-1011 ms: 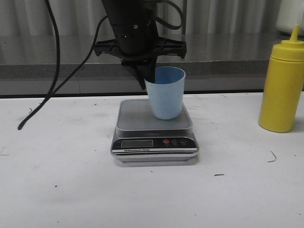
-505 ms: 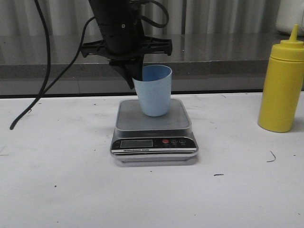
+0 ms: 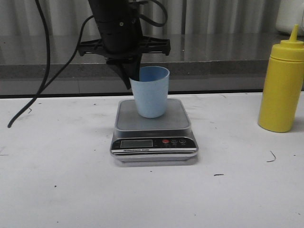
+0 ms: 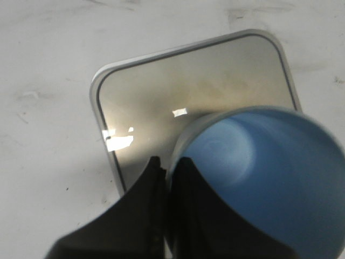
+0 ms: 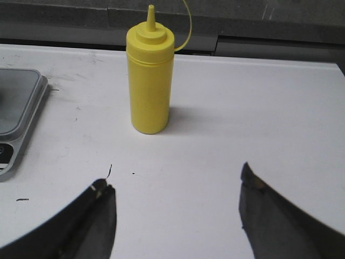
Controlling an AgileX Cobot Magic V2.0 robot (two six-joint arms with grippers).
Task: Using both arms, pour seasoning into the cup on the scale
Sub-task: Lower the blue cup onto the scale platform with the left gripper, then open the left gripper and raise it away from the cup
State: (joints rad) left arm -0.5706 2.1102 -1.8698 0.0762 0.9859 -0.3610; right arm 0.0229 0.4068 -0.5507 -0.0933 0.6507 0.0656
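The pale blue cup (image 3: pixel 150 92) stands slightly tilted on or just over the steel platform of the scale (image 3: pixel 176 119), midway between its left and right sides. My left gripper (image 3: pixel 134 77) comes down from above and is shut on the cup's left rim, one finger inside and one outside. In the left wrist view the gripper (image 4: pixel 170 161) pinches the cup's wall (image 4: pixel 253 162) above the scale (image 4: pixel 161 86). The yellow seasoning bottle (image 3: pixel 281 85) stands upright at the far right. My right gripper (image 5: pixel 175 181) is open and empty, short of the bottle (image 5: pixel 150 81); the scale's corner (image 5: pixel 13 108) also shows there.
A black cable (image 3: pixel 42 80) hangs down to the table on the left. A grey ledge (image 3: pixel 228 71) runs along the back edge. A white object (image 3: pixel 290 14) stands at the back right. Small dark scraps (image 3: pixel 271 156) lie on the white table.
My left gripper has carried the cup leftwards over the scale's platform. The bottle has not moved.
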